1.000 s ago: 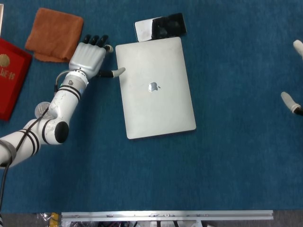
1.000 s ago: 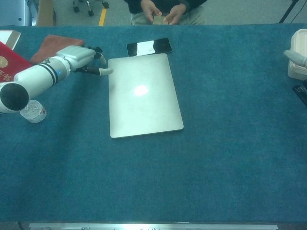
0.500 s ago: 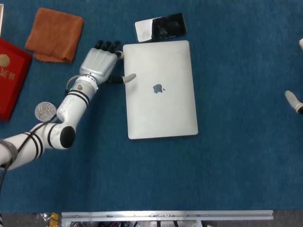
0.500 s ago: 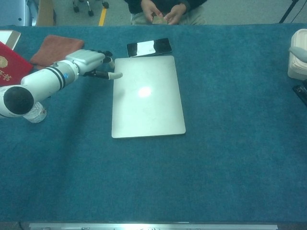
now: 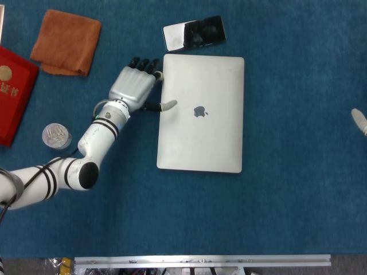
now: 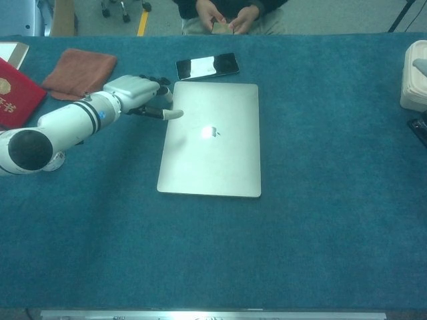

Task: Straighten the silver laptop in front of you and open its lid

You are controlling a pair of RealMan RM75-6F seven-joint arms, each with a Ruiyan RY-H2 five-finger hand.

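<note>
Straightening looks nearly done: left hand, fingers spread and holding nothing, presses the silver laptop's edge; lid-opening comes later.

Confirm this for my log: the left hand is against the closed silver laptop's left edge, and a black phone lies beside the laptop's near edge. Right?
Not quite. The black phone lies by the far edge of the silver laptop, not the near one, as the head view shows. The rest holds: the left hand is against the left edge and the lid is closed.
</note>
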